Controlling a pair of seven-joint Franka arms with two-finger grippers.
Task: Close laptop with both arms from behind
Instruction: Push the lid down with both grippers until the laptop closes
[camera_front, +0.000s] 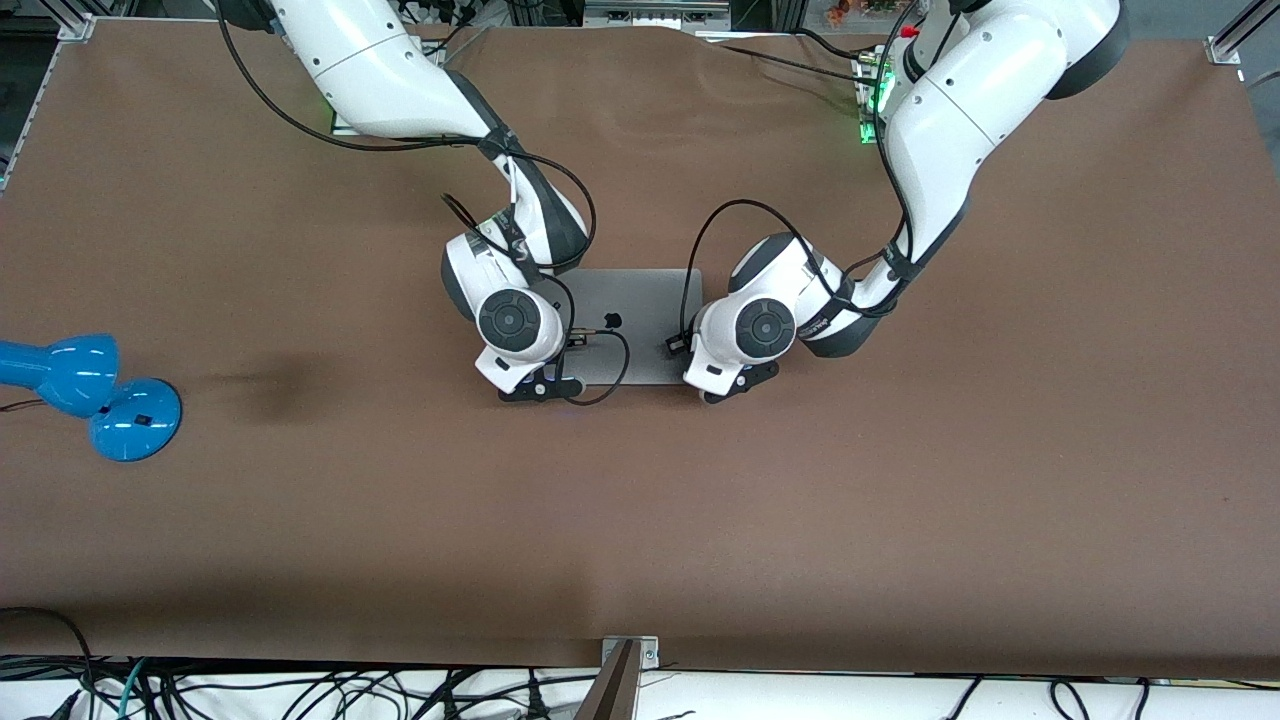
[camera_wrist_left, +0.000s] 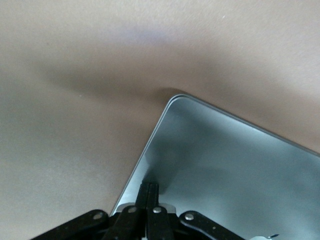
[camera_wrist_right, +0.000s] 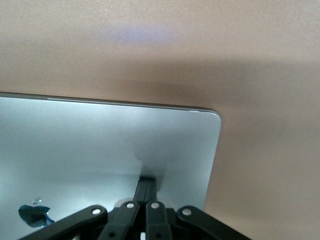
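I'm pressing the laptop (camera_front: 640, 325) lid flat with both end effectors, left (camera_wrist_left: 148, 192) and right (camera_wrist_right: 145, 187), fingers together; excess downward force is risking a dented lid.

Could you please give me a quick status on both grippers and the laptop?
Left gripper shut, fingers on lid corner. Right gripper shut, fingers on lid too. Slim grey metal laptop closed flat on brown table. Blue desk lamp well aside.

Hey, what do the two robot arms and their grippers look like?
Both arms are glossy white jointed shells with black joint bands and round grey joint caps. Loose black cables loop along them. The left gripper and right gripper are black, with slim fingers on silver-riveted linkages.
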